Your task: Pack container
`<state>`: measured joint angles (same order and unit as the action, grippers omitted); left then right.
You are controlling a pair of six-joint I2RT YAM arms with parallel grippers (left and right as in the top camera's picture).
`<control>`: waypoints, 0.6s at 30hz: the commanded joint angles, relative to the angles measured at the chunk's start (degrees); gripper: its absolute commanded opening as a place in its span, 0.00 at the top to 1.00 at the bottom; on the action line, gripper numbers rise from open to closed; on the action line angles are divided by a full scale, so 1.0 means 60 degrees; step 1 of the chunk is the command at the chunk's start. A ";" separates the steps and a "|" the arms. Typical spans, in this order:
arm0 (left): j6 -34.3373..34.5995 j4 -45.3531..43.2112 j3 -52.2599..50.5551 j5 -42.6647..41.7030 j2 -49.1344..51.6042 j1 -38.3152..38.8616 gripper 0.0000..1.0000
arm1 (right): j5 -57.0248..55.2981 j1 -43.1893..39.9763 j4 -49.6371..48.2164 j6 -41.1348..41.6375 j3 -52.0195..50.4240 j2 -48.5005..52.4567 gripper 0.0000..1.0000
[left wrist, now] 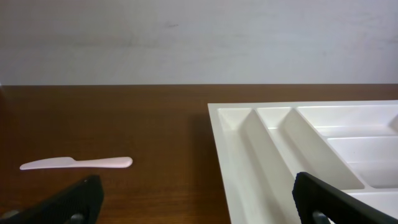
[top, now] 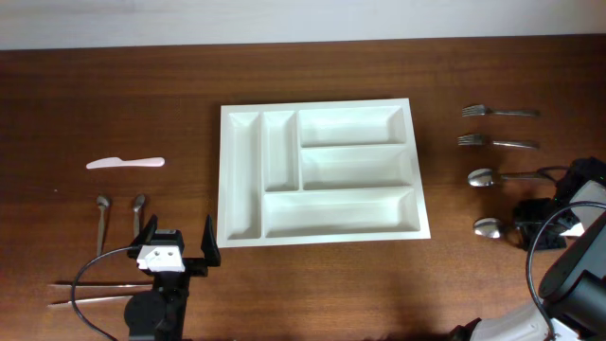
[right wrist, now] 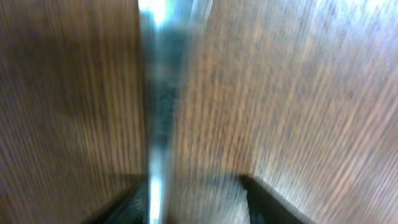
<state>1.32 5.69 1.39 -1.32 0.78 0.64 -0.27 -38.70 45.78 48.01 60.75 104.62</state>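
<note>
The container (top: 322, 105) is a white cutlery tray with five empty compartments at the table's middle; it also shows at the right of the left wrist view (left wrist: 225, 140). My left gripper (top: 178, 233) is open and empty, just off the tray's near left corner (left wrist: 199, 199). My right gripper (top: 524, 225) is low at the right, open, with its fingers on either side of a metal spoon's handle (right wrist: 158, 93). That spoon's bowl (top: 488, 226) lies just left of the fingers. The right wrist view is blurred.
A pink plastic knife (top: 125, 163) (left wrist: 74, 163), two small spoons (top: 102, 206) (top: 139, 204) and a pair of chopsticks (top: 95, 290) lie on the left. Two forks (top: 500, 112) (top: 497, 142) and another spoon (top: 485, 177) lie on the right.
</note>
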 commanded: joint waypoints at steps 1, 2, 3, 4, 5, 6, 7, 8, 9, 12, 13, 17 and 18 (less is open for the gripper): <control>0.0084 -0.0029 -0.0069 0.0033 -0.0073 -0.0047 0.01 | -0.0091 -0.0047 0.0029 0.0080 -0.0146 0.0004 0.73; 0.0084 -0.0029 -0.0069 0.0033 -0.0073 -0.0047 0.01 | -0.0091 -0.0047 0.0029 0.0080 -0.0146 0.0004 0.77; 0.0087 -0.0029 -0.0069 0.0029 -0.0073 -0.0047 0.01 | -0.0087 -0.0047 0.0033 0.0080 -0.0146 0.0004 0.79; 0.0087 -0.0029 -0.0069 0.0033 -0.0073 -0.0047 0.01 | -0.0076 -0.0047 0.0036 0.0076 -0.0146 0.0004 0.82; 0.0087 -0.0029 -0.0069 0.0033 -0.0073 -0.0047 0.01 | -0.0047 -0.0047 0.0040 0.0076 -0.0146 0.0004 0.83; 0.0087 -0.0029 -0.0069 0.0033 -0.0073 -0.0047 0.01 | -0.0018 -0.0047 0.0044 0.0076 -0.0142 0.0004 0.86; 0.0087 -0.0033 -0.0069 0.0033 -0.0073 -0.0047 0.01 | 0.0007 -0.0047 0.0066 0.0076 -0.0142 0.0004 0.90; 0.0084 -0.0029 -0.0069 0.0033 -0.0073 -0.0047 0.01 | 0.0044 -0.0047 0.0084 0.0076 -0.0142 0.0004 0.94; 0.0084 -0.0029 -0.0069 0.0029 -0.0073 -0.0047 0.01 | 0.0098 -0.0047 0.0109 0.0080 -0.0142 0.0004 0.96; 0.0087 -0.0029 -0.0069 0.0029 -0.0073 -0.0047 0.01 | 0.0517 -0.0047 0.0186 0.0076 -0.0076 0.0000 0.96; 0.0084 -0.0029 -0.0069 0.0033 -0.0073 -0.0047 0.01 | 0.0678 -0.0047 0.0266 0.0076 0.0004 0.0000 0.96; 0.0087 -0.0029 -0.0069 0.0033 -0.0073 -0.0047 0.01 | 0.1078 -0.0044 0.0761 0.0080 0.0674 -0.0022 0.96; 0.0084 -0.0029 -0.0069 0.0033 -0.0073 -0.0047 0.01 | 0.1151 -0.0029 0.0947 0.0080 0.0925 -0.0022 0.96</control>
<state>1.32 5.69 1.39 -1.30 0.78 0.67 3.46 -38.70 49.71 48.05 61.87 104.64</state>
